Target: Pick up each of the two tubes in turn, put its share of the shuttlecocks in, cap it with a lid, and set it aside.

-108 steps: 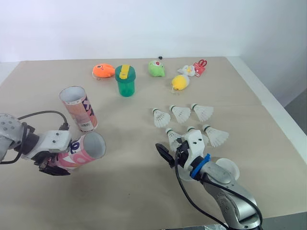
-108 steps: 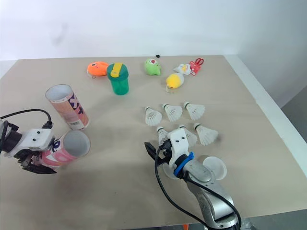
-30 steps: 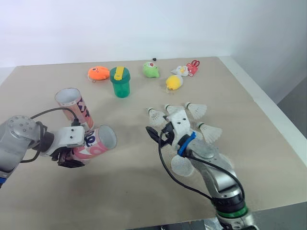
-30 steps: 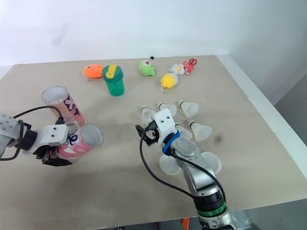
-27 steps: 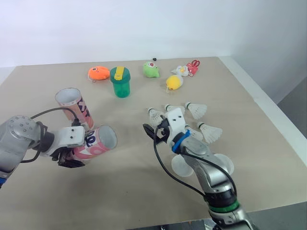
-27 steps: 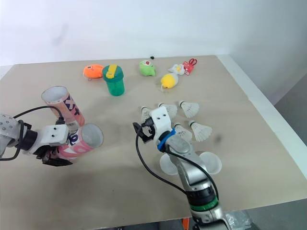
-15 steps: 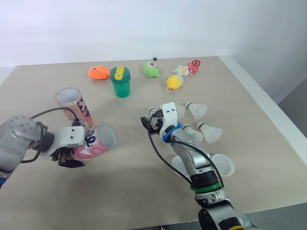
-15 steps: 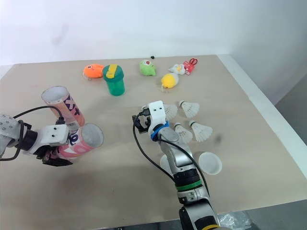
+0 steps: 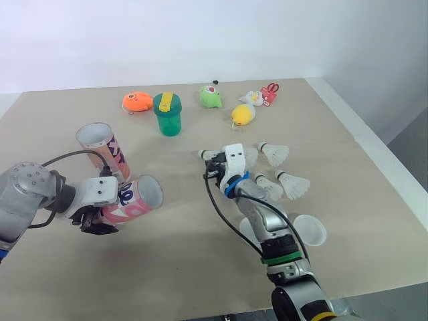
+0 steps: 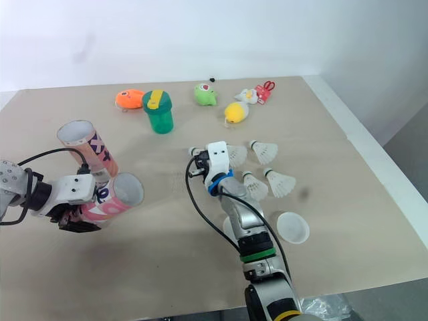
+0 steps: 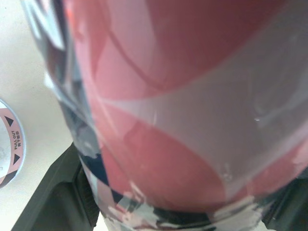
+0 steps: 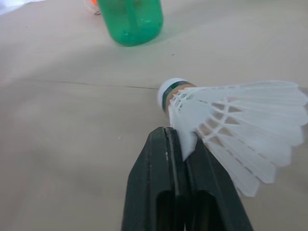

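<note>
My left gripper (image 9: 93, 215) is shut on a pink tube (image 9: 134, 199) that lies tilted, its open mouth facing the table's middle; in the left wrist view the tube (image 11: 183, 96) sits between the black fingers (image 11: 50, 195). A second pink tube (image 9: 103, 148) stands just behind it, open at the top. My right gripper (image 12: 174, 137) is shut on the feather skirt of a white shuttlecock (image 12: 231, 120), cork pointing left. In the left eye view that gripper (image 9: 208, 162) is at the left end of the shuttlecock group (image 9: 274, 154). A white lid (image 9: 309, 229) lies near the front right.
Along the far side sit a green cup (image 9: 167, 114), an orange toy (image 9: 136, 101), a green toy (image 9: 212, 97), a yellow duck toy (image 9: 242, 115) and red scissors (image 9: 269, 90). The table's right edge (image 9: 374, 157) runs close to the shuttlecocks.
My right gripper has moved away from me to the leftmost shuttlecock and shut on its feathers. The left gripper and its tube have moved a little to the right.
</note>
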